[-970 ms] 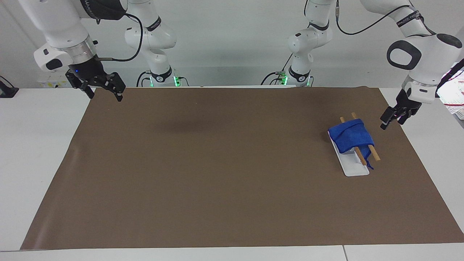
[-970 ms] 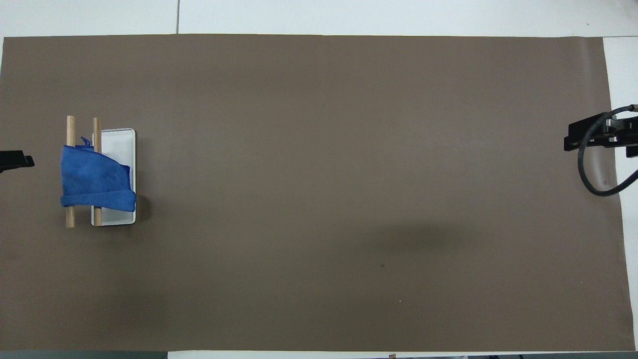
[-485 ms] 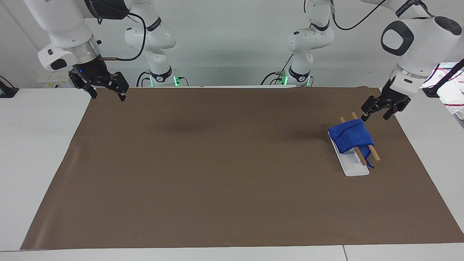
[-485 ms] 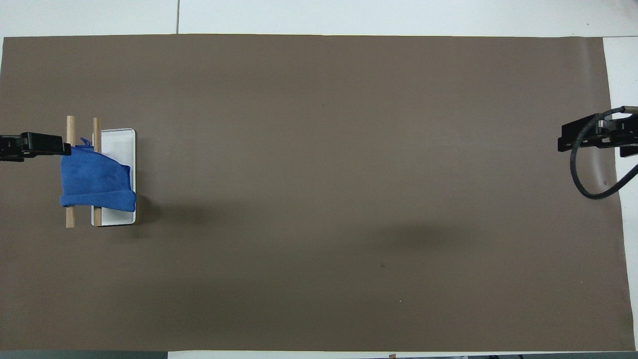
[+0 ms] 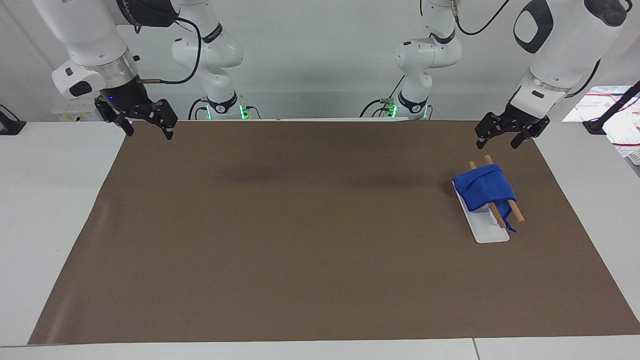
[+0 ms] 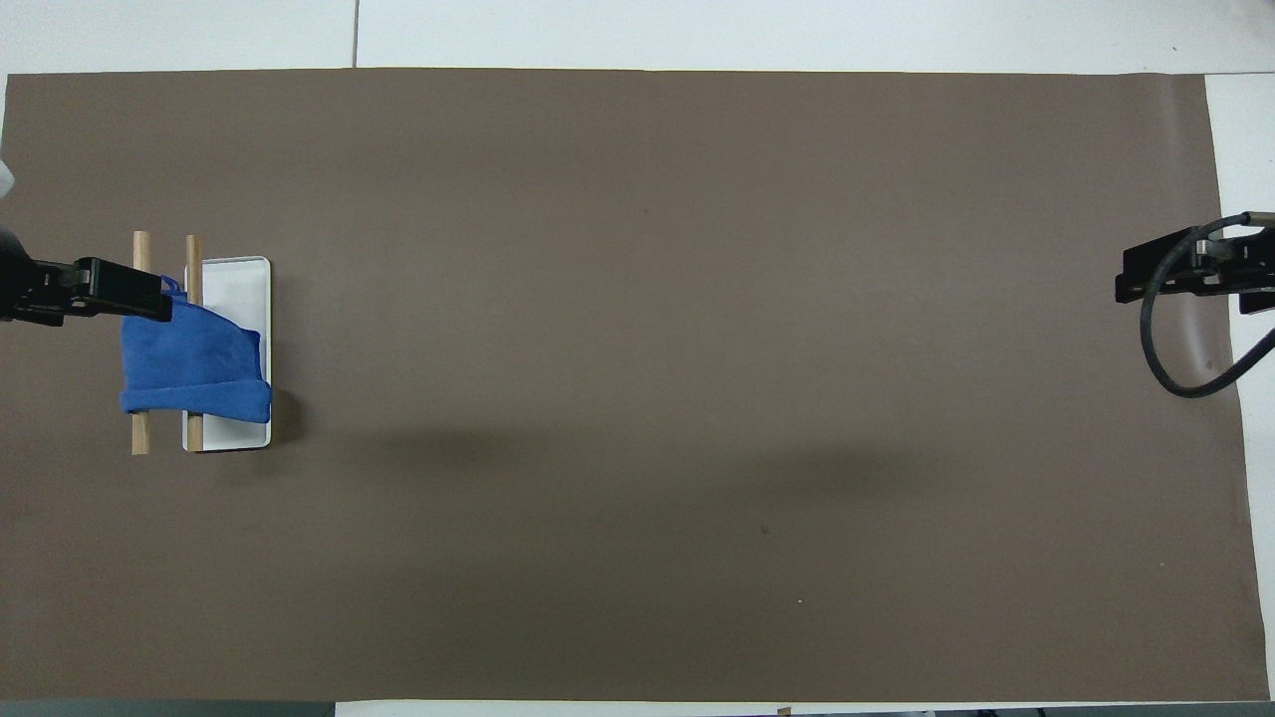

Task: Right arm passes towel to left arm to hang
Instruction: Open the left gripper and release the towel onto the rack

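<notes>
A brown mat (image 5: 300, 225) covers the table (image 5: 50, 200). The towel (image 5: 484, 190) drapes a two-rod rack (image 5: 492, 210) toward the left arm's end. Left pincer (image 5: 504, 134) hangs spread above the mat; right pincer (image 5: 145, 122) spread, waiting. No legible writing.

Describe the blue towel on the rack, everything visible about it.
The towel is a small royal-blue cloth with a slightly textured, soft-looking surface. It hangs draped and bunched over two wooden rods of a rack with a white base, at the left arm's end of the table. One edge runs slanted across the rods, and a short blue loop dangles from the corner farthest from the robots. Only the rack touches it. The left end effector is raised above the mat, clear of the cloth.
</notes>
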`<action>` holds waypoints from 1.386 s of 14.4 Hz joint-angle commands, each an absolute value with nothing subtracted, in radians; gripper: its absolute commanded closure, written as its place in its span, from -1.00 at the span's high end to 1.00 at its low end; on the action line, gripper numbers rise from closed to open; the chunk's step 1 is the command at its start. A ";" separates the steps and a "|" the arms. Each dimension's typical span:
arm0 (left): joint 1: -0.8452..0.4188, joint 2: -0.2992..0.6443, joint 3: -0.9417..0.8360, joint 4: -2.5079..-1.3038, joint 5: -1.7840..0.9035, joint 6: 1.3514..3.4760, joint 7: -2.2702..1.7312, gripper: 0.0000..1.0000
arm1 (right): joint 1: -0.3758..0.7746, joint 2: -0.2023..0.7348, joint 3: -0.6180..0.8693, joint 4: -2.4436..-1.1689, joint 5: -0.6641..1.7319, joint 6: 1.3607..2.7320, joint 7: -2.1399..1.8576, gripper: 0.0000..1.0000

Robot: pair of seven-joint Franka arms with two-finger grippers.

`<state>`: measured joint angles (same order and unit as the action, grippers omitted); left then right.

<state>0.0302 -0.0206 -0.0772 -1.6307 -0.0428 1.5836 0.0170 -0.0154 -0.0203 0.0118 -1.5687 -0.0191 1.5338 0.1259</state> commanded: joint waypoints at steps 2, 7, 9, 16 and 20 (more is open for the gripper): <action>0.003 0.106 -0.064 -1.416 -0.020 1.427 0.008 1.00 | -0.021 -0.041 0.011 -1.595 -0.018 1.551 0.097 1.00; 0.002 0.071 -0.063 -1.477 -0.020 1.456 0.006 1.00 | -0.025 -0.041 0.011 -1.595 -0.018 1.551 0.095 1.00; 0.000 0.032 -0.063 -1.524 -0.020 1.460 0.008 1.00 | -0.021 -0.041 0.011 -1.594 -0.018 1.546 0.094 1.00; -0.014 -0.063 -0.064 -1.649 -0.015 1.500 -0.008 1.00 | -0.023 -0.041 0.011 -1.594 -0.018 1.548 0.094 1.00; -0.017 -0.045 -0.066 -1.632 0.001 1.554 -0.025 1.00 | -0.025 -0.041 0.011 -1.594 -0.018 1.546 0.091 1.00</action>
<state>0.0036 -0.0350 -0.0769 -1.6103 -0.0354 1.5139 -0.0063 -0.0182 -0.0203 0.0099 -1.5688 -0.0191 1.5337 0.1253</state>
